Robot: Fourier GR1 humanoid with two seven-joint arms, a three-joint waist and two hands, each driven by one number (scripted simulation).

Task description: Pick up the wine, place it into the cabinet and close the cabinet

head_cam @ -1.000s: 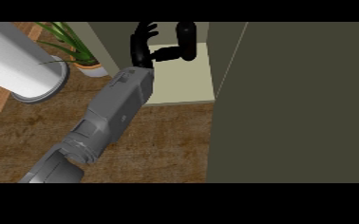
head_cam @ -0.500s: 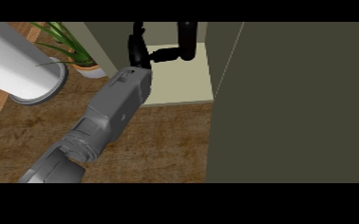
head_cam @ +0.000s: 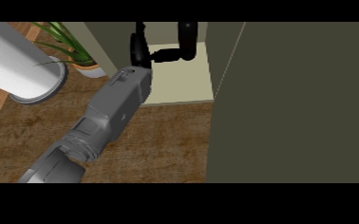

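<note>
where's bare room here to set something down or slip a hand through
Bare wooden counter lies between the grey forearm and the dark cabinet door. The pale cabinet shelf is bare below the left hand. It is crowded at upper left: a white cylinder and a potted plant.

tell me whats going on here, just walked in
One grey forearm reaches from the lower left up into an open cabinet, its black hand over the pale shelf near the top of the view. I can't make out a wine bottle in the hand or on the shelf. The cabinet door stands open at the right. A white cylinder and a potted plant sit at left.
</note>
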